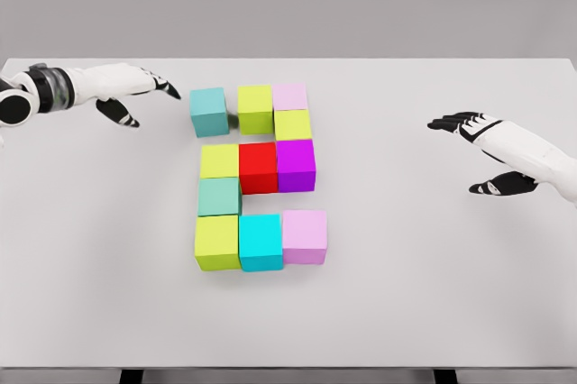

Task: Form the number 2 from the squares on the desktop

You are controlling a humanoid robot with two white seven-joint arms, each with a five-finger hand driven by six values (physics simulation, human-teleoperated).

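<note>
Surface: plain white counter (433, 294), grey backdrop | Squares: ten coloured cubes at frame centre form a 2; teal cube (209, 111) at top left stands slightly apart, likely needing closure | left hand (135, 88): fingers extended, empty, just beside it | right hand (478, 151): spread, empty, well clear.

Matt, smooth blocks (257, 177) sit mid-frame on a flat matt table (433, 294); glossy white plastic shells cover both arms, fingertips black.

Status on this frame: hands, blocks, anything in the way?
Left hand open, beside the teal cube. Right hand open, clear of the blocks. Teal cube sits slightly apart from the yellow-green cube; rest form a 2. Nothing obstructing.
</note>
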